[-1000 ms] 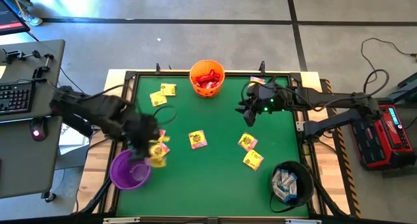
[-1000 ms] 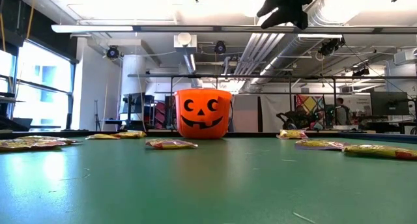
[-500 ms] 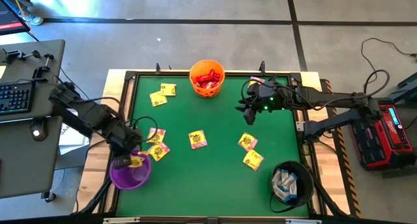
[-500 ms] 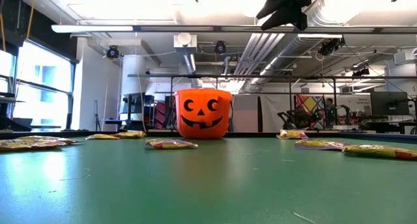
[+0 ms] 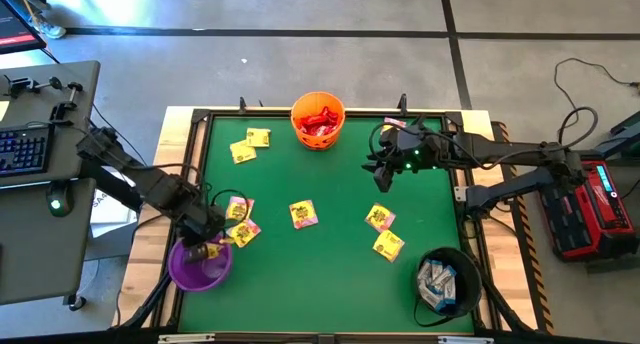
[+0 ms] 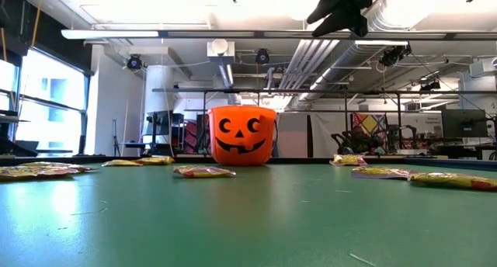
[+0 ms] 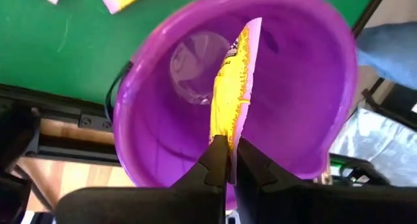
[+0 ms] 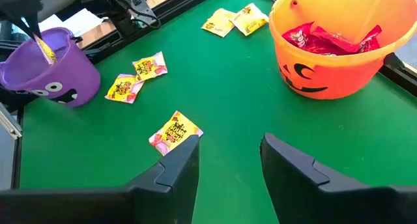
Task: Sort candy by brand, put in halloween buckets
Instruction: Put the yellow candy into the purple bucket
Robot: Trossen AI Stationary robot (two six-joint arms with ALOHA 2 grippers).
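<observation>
My left gripper point(image 5: 208, 249) point(image 7: 228, 160) hangs over the purple bucket point(image 5: 198, 266) point(image 7: 293, 120) at the table's near left corner, shut on a yellow candy packet point(image 7: 236, 87) point(image 8: 44, 49). My right gripper point(image 5: 378, 172) point(image 8: 229, 165) waits open above the table's far right part, with nothing between its fingers. The orange pumpkin bucket point(image 5: 318, 119) point(image 6: 243, 135) point(image 8: 332, 48) at the far edge holds red candy. The black bucket point(image 5: 446, 281) at the near right holds white-blue candy. Several yellow packets point(image 5: 302, 214) lie flat on the green table. My left gripper pinches one end of the yellow packet point(image 7: 228, 129) between its two fingertips. The fingers come from above and point steeply down. The packet hangs edge-on below them, over the purple bucket's open mouth, lifted clear of the table.
Loose yellow packets lie at the far left point(image 5: 250, 144), beside the purple bucket point(image 5: 240, 224) and at the right point(image 5: 384, 232). A black frame rail point(image 5: 300, 114) rims the table. A desk with a keyboard point(image 5: 25, 149) stands to the left.
My left gripper has carried the yellow packet from above the table beside the purple bucket toward the table's left edge and down, turning as it went. It now stands over the bucket's mouth with the packet hanging into it.
</observation>
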